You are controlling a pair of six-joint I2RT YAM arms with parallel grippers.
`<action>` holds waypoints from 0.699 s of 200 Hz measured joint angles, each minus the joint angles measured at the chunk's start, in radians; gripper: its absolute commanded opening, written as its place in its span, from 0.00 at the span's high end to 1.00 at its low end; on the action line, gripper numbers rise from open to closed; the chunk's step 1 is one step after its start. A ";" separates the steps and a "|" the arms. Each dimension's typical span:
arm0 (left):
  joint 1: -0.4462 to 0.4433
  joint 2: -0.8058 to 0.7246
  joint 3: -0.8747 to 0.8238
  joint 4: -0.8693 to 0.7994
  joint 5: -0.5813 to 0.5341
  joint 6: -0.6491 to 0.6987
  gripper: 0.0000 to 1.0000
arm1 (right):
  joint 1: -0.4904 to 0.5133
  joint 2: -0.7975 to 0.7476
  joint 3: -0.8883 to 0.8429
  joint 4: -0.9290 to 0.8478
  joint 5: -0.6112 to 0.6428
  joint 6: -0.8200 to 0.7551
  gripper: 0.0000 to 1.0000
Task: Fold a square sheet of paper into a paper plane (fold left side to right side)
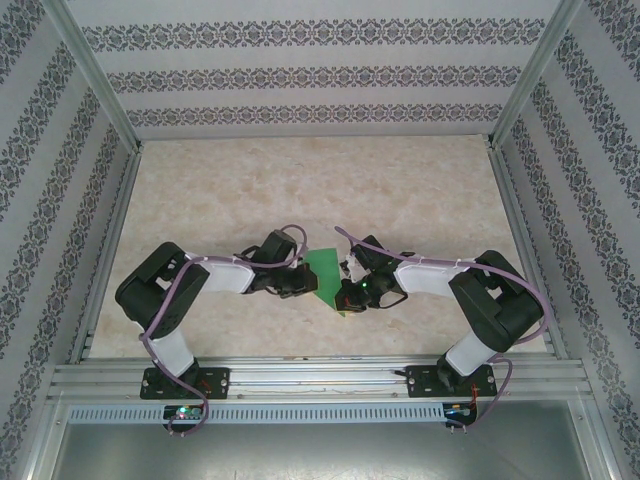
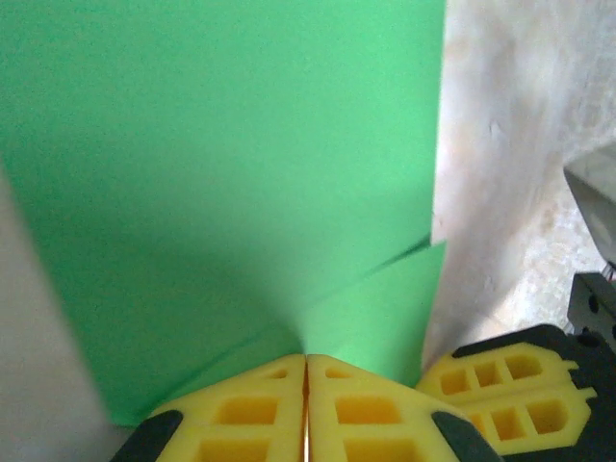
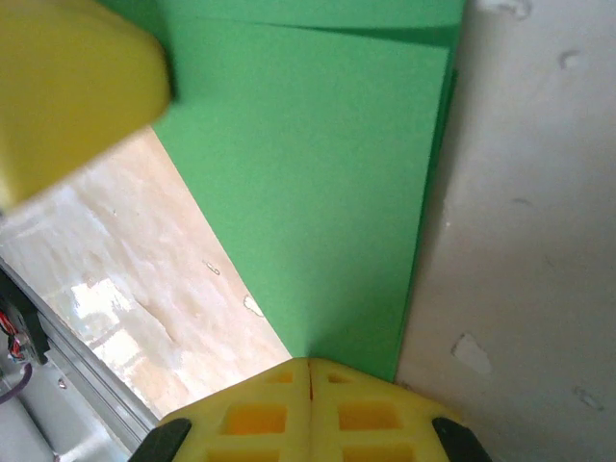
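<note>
Leftmost, the left jaws move slightly open at the near-left edge of the green sheet of paper (image 1: 324,272), which lies partly folded on the bench (image 1: 300,190) between the two arms, with overlapping layers visible in both wrist views. To its right, the right jaws are clenched at the sheet's near corner; whether they pinch the paper cannot be told. Judged step: a fold in hand, no plane yet. The next move likely calls for carrying the left side over to the right, edges aligned, with the far side pinned. No legible writing.
</note>
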 measured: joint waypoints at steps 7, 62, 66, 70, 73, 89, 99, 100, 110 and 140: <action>0.015 -0.001 0.000 -0.003 0.003 0.010 0.90 | 0.000 0.002 0.001 0.001 0.000 0.000 1.00; 0.101 -0.014 0.000 -0.042 0.014 0.083 0.89 | 0.000 0.003 0.002 0.004 -0.003 0.000 1.00; 0.110 -0.017 0.000 -0.048 0.012 0.091 0.89 | 0.000 0.003 0.002 0.004 -0.003 0.000 1.00; 0.117 -0.019 0.000 -0.053 0.008 0.095 0.89 | 0.000 0.003 0.002 0.004 -0.003 0.000 1.00; 0.122 -0.023 0.000 -0.060 0.004 0.102 0.89 | 0.000 0.003 0.002 0.005 -0.003 0.000 1.00; 0.141 -0.048 0.004 -0.105 -0.028 0.134 0.89 | 0.000 0.003 0.002 0.006 -0.004 0.001 1.00; 0.149 -0.076 0.005 -0.137 -0.046 0.153 0.90 | 0.000 0.003 0.002 0.007 -0.004 0.001 1.00; 0.150 -0.078 0.005 -0.139 -0.047 0.154 0.90 | 0.000 0.003 0.002 0.007 -0.004 0.001 1.00; 0.151 -0.109 0.009 -0.163 -0.055 0.170 0.90 | 0.000 0.003 0.003 0.006 -0.003 0.001 1.00; 0.111 -0.199 0.029 -0.179 -0.047 0.183 0.90 | 0.000 0.003 0.005 0.003 -0.003 0.002 1.00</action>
